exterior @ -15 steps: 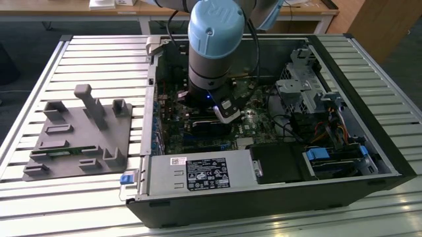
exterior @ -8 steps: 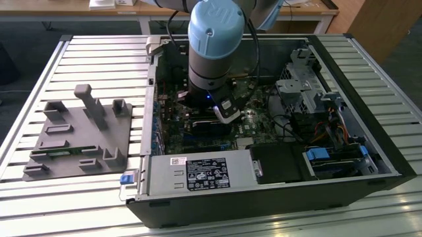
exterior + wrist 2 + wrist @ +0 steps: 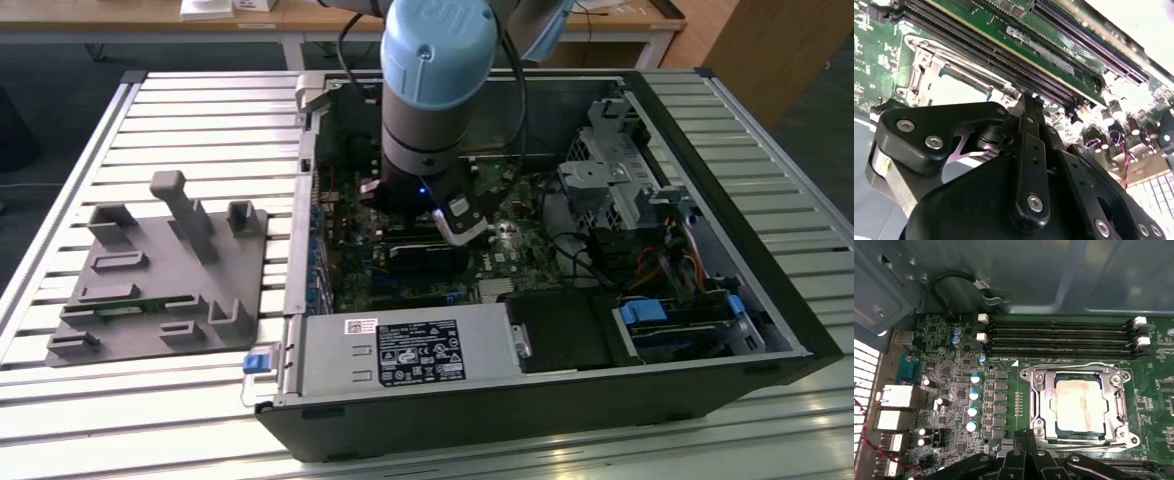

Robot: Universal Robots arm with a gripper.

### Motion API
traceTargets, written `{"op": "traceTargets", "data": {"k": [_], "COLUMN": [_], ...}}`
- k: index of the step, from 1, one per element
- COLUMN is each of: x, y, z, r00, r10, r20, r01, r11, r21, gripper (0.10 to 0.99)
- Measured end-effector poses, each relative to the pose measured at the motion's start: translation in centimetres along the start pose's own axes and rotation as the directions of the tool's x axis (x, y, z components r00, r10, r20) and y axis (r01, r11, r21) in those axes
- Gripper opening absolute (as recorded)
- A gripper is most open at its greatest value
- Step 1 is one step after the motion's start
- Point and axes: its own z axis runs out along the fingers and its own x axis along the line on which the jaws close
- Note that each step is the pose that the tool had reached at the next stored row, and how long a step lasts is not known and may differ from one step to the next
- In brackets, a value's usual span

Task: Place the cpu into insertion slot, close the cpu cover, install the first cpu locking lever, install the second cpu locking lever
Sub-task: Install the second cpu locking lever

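As dull silver-grey square cpu (image 3: 1080, 406) sits under closed dark-silver metal cpu cover (image 3: 1040, 405), black gripper (image 3: 1026, 452) appears clenched, empty; lever should be pressed slowly, squarely.

A computer case (image 3: 561, 330) lies open on the table (image 3: 200, 110), with a holder block (image 3: 160, 270) beside it on the exterior view's left. Inside, the cpu (image 3: 1080, 405) sits in the insertion slot (image 3: 1046, 407) under the cpu cover (image 3: 1119, 405), next to the memory slots (image 3: 1059, 337).
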Motion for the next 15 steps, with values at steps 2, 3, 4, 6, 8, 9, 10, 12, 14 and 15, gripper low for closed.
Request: {"op": "traceTargets", "data": {"k": [2,3,4,6,8,9,10,12,14,15], "x": [0.01,0.02,0.03,0.04,0.05,0.06,0.06,0.07,0.08,0.08], "y": [0.17,0.27,0.37,0.55,0.69,0.78,0.84,0.94,1.05,1.08], "z": [-0.55,-0.85,-1.17,-1.72,-2.17,-2.42,-2.61,-2.93,-3.27,-3.39], "r00": [1.0000,1.0000,1.0000,1.0000,1.0000,1.0000,1.0000,1.0000,1.0000,1.0000], "r10": [0.000,0.000,0.000,0.000,0.000,0.000,0.000,0.000,0.000,0.000], "r20": [-0.0002,-0.0001,-0.0001,-0.0001,-0.0001,-0.0001,-0.0001,-0.0001,-0.0001,-0.0001], "r01": [0.000,0.000,0.000,0.000,0.000,0.000,0.000,0.000,0.000,0.000], "r11": [1.0000,1.0000,1.0000,1.0000,1.0000,1.0000,1.0000,1.0000,1.0000,1.0000], "r21": [0.000,0.000,0.000,0.000,0.000,0.000,0.000,0.000,0.000,0.000], "gripper": [0.106,0.106,0.106,0.106,0.106,0.106,0.106,0.106,0.106,0.106]}}
